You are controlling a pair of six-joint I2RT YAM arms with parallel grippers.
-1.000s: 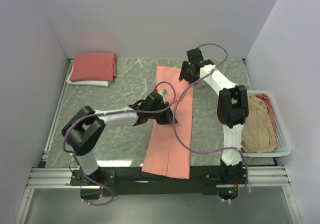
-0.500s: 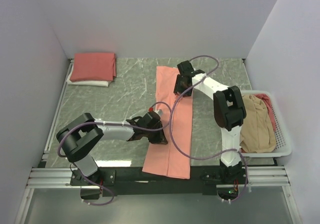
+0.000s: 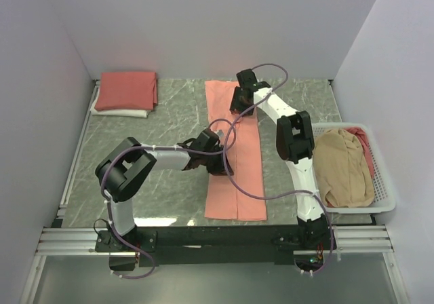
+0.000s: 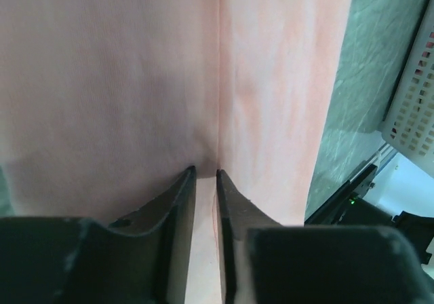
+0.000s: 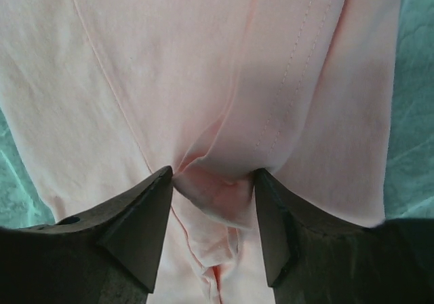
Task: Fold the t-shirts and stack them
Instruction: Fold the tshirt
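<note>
From above, you can't see the fingertips of the left gripper or the right gripper. Each wrist body covers them and a patch of the long salmon shirt. In the left wrist view, you can't tell whether the narrow-set fingers pinch cloth or only press on it. The white shirt shows just an edge under the folded salmon shirt. In the basket, a pink garment lies mostly buried beneath the tan shirt.
</note>
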